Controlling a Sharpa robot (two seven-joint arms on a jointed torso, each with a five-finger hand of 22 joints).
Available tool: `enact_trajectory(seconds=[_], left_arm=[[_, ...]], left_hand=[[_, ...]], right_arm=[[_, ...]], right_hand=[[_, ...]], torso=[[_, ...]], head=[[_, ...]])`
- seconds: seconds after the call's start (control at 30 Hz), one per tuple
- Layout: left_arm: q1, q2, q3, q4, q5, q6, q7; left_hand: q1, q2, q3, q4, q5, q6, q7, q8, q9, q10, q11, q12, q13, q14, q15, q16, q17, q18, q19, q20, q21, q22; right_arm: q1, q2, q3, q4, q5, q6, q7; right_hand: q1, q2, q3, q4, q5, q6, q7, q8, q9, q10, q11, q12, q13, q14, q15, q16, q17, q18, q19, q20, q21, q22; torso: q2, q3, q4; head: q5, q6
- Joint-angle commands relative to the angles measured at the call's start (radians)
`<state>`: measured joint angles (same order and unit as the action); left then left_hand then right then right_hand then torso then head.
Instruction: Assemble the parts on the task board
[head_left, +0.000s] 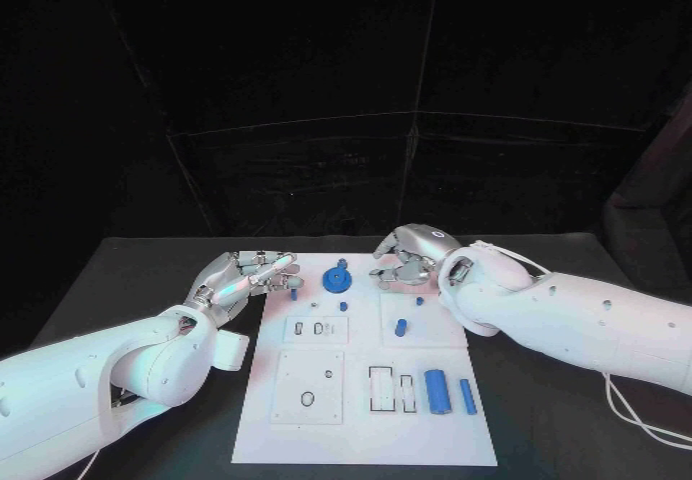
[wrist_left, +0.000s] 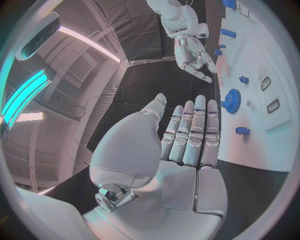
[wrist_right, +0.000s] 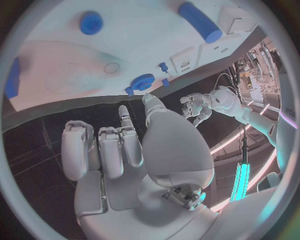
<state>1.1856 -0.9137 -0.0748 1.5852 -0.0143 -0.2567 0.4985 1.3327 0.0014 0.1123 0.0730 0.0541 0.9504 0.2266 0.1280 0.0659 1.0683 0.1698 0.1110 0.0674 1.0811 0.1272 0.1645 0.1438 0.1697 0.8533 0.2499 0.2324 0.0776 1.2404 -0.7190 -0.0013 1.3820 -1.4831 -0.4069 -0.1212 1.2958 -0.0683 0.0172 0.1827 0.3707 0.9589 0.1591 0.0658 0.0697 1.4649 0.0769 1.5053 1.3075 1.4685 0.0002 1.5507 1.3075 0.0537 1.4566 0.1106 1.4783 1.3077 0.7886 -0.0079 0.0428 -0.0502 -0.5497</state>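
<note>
The white task board (head_left: 361, 420) lies in the middle of the black table. A blue gear (head_left: 338, 278) sits near its far edge, also seen as the gear (wrist_left: 232, 100) and the gear (wrist_right: 144, 81). Small blue pieces (head_left: 401, 326) lie around it. A blue cylinder (head_left: 436, 391) and a blue bar (head_left: 467, 396) lie near the board's right edge. My left hand (head_left: 245, 275) hovers at the board's far left corner, fingers (wrist_left: 190, 135) straight and holding nothing. My right hand (head_left: 411, 258) hangs over the far edge right of the gear, fingers (wrist_right: 106, 150) loosely bent and apart, nothing in them.
Rectangular and oval recesses (head_left: 310, 327) are cut into the board's left half, with a slot (head_left: 381, 388) beside the cylinder. Bare black table (head_left: 130, 280) runs along both sides of the board. A dark curtain closes off the back.
</note>
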Motion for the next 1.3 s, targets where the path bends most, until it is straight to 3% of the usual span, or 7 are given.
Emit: enact_trajectory(seconds=[0.03,0.2,0.47,0.63,0.8,1.07,1.3], left_arm=[[0.002,0.000,0.001,0.001,-0.004,0.015,0.008],[0.002,0.001,0.001,-0.006,-0.004,0.018,0.009],[0.001,0.008,0.001,-0.014,-0.004,0.023,0.009],[0.001,0.013,0.000,-0.018,-0.004,0.025,0.009],[0.001,0.017,0.000,-0.023,-0.004,0.026,0.009],[0.000,0.021,0.000,-0.032,-0.004,0.028,0.009],[0.000,0.021,0.000,-0.036,-0.004,0.028,0.009]], left_hand=[[0.004,0.010,0.000,-0.008,-0.004,0.003,0.005,-0.007,0.000,0.003,0.004,-0.005,-0.001,0.000,0.007,-0.005,0.001,0.015,0.006,0.001,-0.007,-0.001],[0.007,0.011,0.002,-0.012,-0.004,0.005,0.004,-0.007,0.000,0.006,0.003,-0.006,0.000,0.003,0.006,-0.006,0.002,0.016,0.008,0.001,-0.008,-0.002],[0.008,0.012,0.002,-0.014,-0.004,0.007,0.003,-0.007,0.000,0.007,0.002,-0.007,0.000,0.005,0.005,-0.006,0.002,0.016,0.009,0.001,-0.008,-0.003],[0.008,0.012,0.002,-0.014,-0.004,0.007,0.003,-0.007,0.000,0.007,0.002,-0.007,0.000,0.005,0.005,-0.006,0.002,0.016,0.009,0.001,-0.008,-0.003],[0.008,0.012,0.002,-0.014,-0.004,0.007,0.003,-0.007,0.000,0.008,0.002,-0.007,0.000,0.005,0.005,-0.006,0.002,0.016,0.009,0.001,-0.008,-0.003],[0.008,0.013,0.003,-0.014,-0.004,0.008,0.003,-0.007,0.000,0.008,0.002,-0.007,0.000,0.006,0.005,-0.006,0.002,0.016,0.010,0.001,-0.008,-0.003],[0.008,0.013,0.003,-0.014,-0.004,0.008,0.003,-0.007,0.000,0.008,0.002,-0.007,0.000,0.006,0.005,-0.006,0.002,0.016,0.010,0.001,-0.008,-0.003]], right_arm=[[0.002,-0.064,0.000,0.014,0.230,0.019,0.162],[0.002,-0.145,0.000,0.016,0.300,0.061,0.227],[0.002,-0.206,0.000,-0.014,0.353,0.094,0.271],[0.000,-0.205,-0.001,-0.052,0.360,0.094,0.283],[-0.011,-0.197,-0.001,-0.074,0.362,0.096,0.289],[-0.026,-0.181,-0.001,-0.098,0.363,0.112,0.294],[-0.043,-0.180,-0.001,-0.099,0.360,0.122,0.297]], right_hand=[[0.038,-0.006,0.001,-0.033,-0.028,0.011,-0.001,0.006,0.001,0.062,-0.004,-0.001,0.205,0.089,-0.003,-0.001,0.203,-0.006,0.000,-0.006,0.002,0.036],[0.075,-0.016,-0.003,-0.068,-0.059,0.022,-0.003,0.008,0.001,0.055,-0.006,-0.012,0.197,0.086,-0.006,-0.005,0.192,-0.004,-0.005,-0.009,-0.003,0.027],[0.105,-0.021,-0.011,-0.102,-0.075,0.017,-0.003,0.001,-0.002,0.047,-0.007,-0.024,0.188,0.084,-0.006,-0.010,0.181,-0.002,-0.012,-0.009,-0.009,0.017],[0.110,-0.020,-0.016,-0.111,-0.073,-0.007,-0.004,-0.005,-0.005,0.042,-0.008,-0.031,0.182,0.084,-0.006,-0.011,0.179,0.000,-0.016,-0.009,-0.013,0.009],[0.111,-0.019,-0.020,-0.115,-0.074,-0.019,-0.004,-0.005,-0.005,0.040,-0.008,-0.034,0.181,0.084,-0.006,-0.011,0.179,0.000,-0.017,-0.009,-0.014,0.007],[0.115,-0.017,-0.020,-0.119,-0.073,-0.026,-0.003,-0.005,-0.005,0.040,-0.007,-0.034,0.181,0.084,-0.005,-0.011,0.180,0.000,-0.018,-0.009,-0.014,0.006],[0.120,-0.012,-0.019,-0.124,-0.070,-0.023,-0.002,-0.001,-0.003,0.042,-0.007,-0.031,0.183,0.084,-0.005,-0.010,0.183,0.000,-0.016,-0.008,-0.013,0.009]], torso=[[-0.004,0.0014,-0.0126],[-0.007,0.0062,-0.0208],[-0.004,0.0092,-0.0211],[-0.004,0.0055,-0.0189],[-0.004,0.0067,-0.0178],[-0.005,0.0024,-0.0152],[-0.006,0.0030,-0.0202]], head=[[0.004,0.003],[0.003,0.003],[-0.009,0.005],[-0.013,0.005],[-0.013,-0.001],[-0.014,-0.009],[-0.014,-0.012]])
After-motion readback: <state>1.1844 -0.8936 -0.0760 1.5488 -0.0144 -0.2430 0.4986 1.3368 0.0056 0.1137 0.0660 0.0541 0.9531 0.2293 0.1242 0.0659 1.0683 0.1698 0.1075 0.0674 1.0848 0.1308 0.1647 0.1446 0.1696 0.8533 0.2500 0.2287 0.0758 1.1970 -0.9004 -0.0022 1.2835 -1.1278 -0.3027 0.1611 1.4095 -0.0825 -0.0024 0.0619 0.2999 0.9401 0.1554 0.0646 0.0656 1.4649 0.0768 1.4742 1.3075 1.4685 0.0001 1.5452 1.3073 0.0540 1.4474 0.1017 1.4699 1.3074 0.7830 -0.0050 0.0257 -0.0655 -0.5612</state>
